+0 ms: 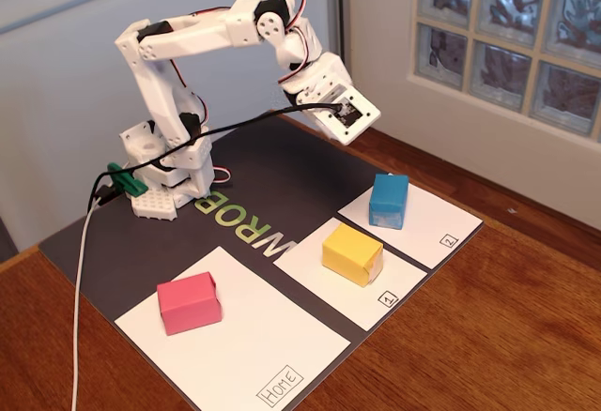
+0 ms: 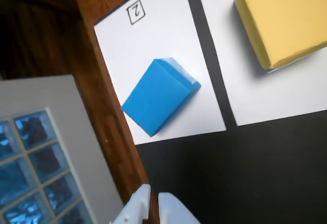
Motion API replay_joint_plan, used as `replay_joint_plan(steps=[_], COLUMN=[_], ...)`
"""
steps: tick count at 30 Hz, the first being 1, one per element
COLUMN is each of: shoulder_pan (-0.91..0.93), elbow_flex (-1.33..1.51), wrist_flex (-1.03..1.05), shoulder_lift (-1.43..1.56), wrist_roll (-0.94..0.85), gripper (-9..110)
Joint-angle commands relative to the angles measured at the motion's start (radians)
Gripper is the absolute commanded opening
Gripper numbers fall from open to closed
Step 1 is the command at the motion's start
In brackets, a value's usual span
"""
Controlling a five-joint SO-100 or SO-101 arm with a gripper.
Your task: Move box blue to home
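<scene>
Blue box (image 1: 389, 200) on a small sheet (image 1: 434, 219), at twelve o'clock from the gripper (image 2: 153, 202), fingers nearly together, empty. Likely light, paper-slick; pinch its flat sides.

I see a brown wooden table (image 1: 526, 317) with a dark mat (image 1: 272, 172) laid flat on it, reaching nearly to the table's near edge. Pale letters are printed across the mat. The arm's white base (image 1: 174, 181) stands on the mat's far left part. Three white sheets lie on the mat in a row, with dark strips between them: the largest, home (image 1: 254, 345), at the near left, sheet 1 (image 1: 390, 280) in the middle, and sheet 2 (image 1: 437, 219) at the right. A white cable (image 1: 80, 289) trails over the mat's left side to the wood.
</scene>
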Motion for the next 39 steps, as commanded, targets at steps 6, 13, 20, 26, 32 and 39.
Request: replay_joint_plan(steps=[6, 13, 20, 26, 32, 39], shoulder_pan=[-0.044, -0.029, -0.035, -0.080, -0.104, -0.084], elbow_flex=[-0.049, -0.264, -0.426, -0.426, -0.414, -0.413], wrist_flex=[-0.086, -0.072, -0.132, -0.120, -0.029, -0.012], shoulder_lift=[-0.089, -0.278, -0.385, -0.433, -0.460, -0.500], wrist_roll=[0.448, 0.584, 0.649, 0.693, 0.695, 0.606], gripper=[3, 3, 3, 3, 8, 25])
